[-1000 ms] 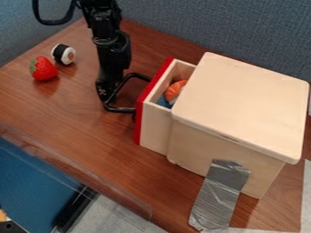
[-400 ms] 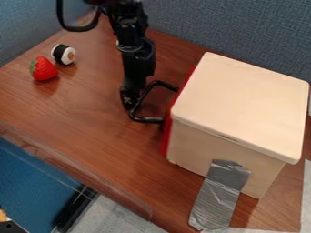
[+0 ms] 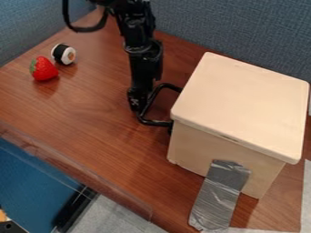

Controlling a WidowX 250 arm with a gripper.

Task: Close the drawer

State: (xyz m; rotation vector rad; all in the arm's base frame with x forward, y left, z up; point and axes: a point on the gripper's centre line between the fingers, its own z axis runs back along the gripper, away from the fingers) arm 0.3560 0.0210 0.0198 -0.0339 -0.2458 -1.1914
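- Red toy strawberry [image 3: 44, 70], then sushi roll [image 3: 63, 53]: on worktop [image 3: 85, 123], well clear of drawer path.
- Claw [image 3: 138, 105]: at outer side of handle [image 3: 157, 123], apparently touching; opening cannot be told, no grip evident.
- Drawer: within wooden box [image 3: 240, 107], judged home or nearly so.
- Step: end of push. Next: confirm seating, then back off leftward.

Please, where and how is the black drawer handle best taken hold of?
Probably midway along the handle, pinching across its outer bar from above: that bar stands out from the wooden box, leaving open space behind it.
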